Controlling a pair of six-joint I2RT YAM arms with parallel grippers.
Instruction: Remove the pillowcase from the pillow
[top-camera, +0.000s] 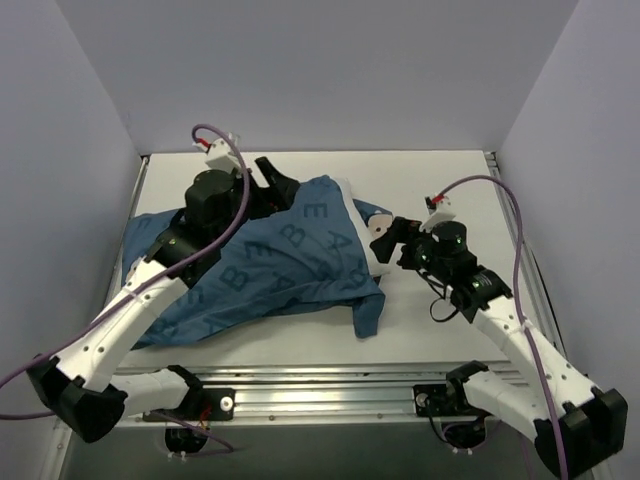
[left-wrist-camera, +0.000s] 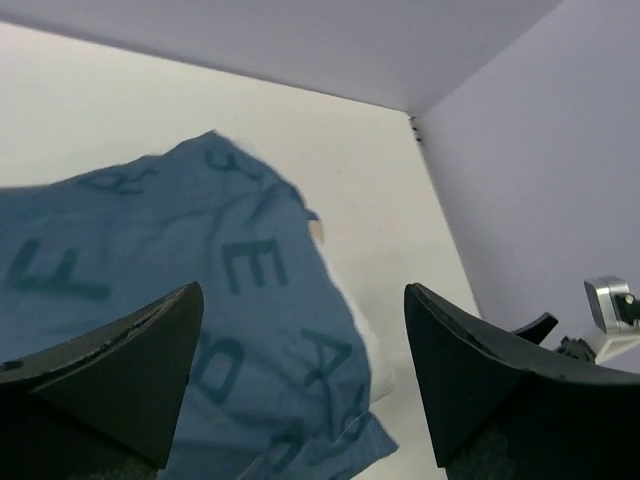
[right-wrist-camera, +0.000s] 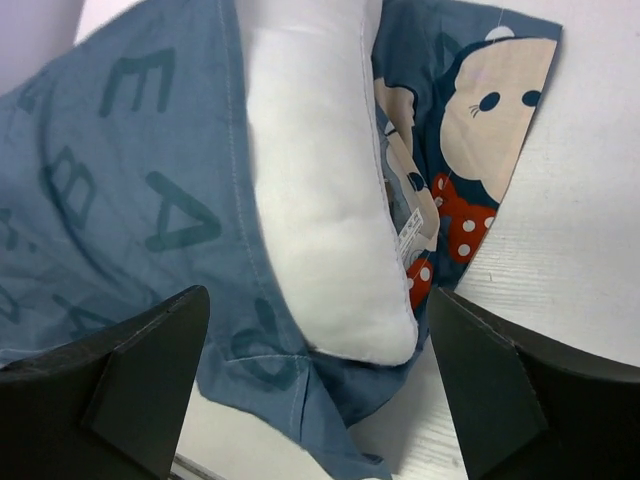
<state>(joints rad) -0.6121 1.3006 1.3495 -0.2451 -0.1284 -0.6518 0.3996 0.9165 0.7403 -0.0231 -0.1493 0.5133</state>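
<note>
The pillowcase (top-camera: 270, 270) lies rumpled across the left and middle of the table (top-camera: 290, 340), its open end toward the right, where a strip of pillow (top-camera: 368, 250) shows. In the right wrist view the pillow (right-wrist-camera: 320, 220) bulges out of the pillowcase (right-wrist-camera: 130, 150) straight ahead of the right gripper (right-wrist-camera: 315, 390). Its rounded end sits in the gap between the two fingers (right-wrist-camera: 130, 380), which are spread wide and hold nothing. A flap printed with a mouse face (right-wrist-camera: 490, 100) and red bow (right-wrist-camera: 465, 215) lies folded back to the right of the pillow, and a small white tag (right-wrist-camera: 412, 235) sits at the seam beside it. From above, the right gripper (top-camera: 383, 237) is just beside the pillow's exposed edge. Its arm runs up from the base at the lower right, elbow bent, with the wrist turned leftward toward the opening. The left gripper (top-camera: 278, 185) is over the far edge of the pillowcase near its raised peak. That arm reaches up from the lower left base over the fabric, with the wrist pointing right. In the left wrist view the left gripper (left-wrist-camera: 300, 380) has its fingers (left-wrist-camera: 120, 370) wide apart and pinches nothing. The lettered pillowcase (left-wrist-camera: 200, 280) lies beyond and below the gap, and a thin white sliver of pillow (left-wrist-camera: 365, 350) shows along its right edge.
</note>
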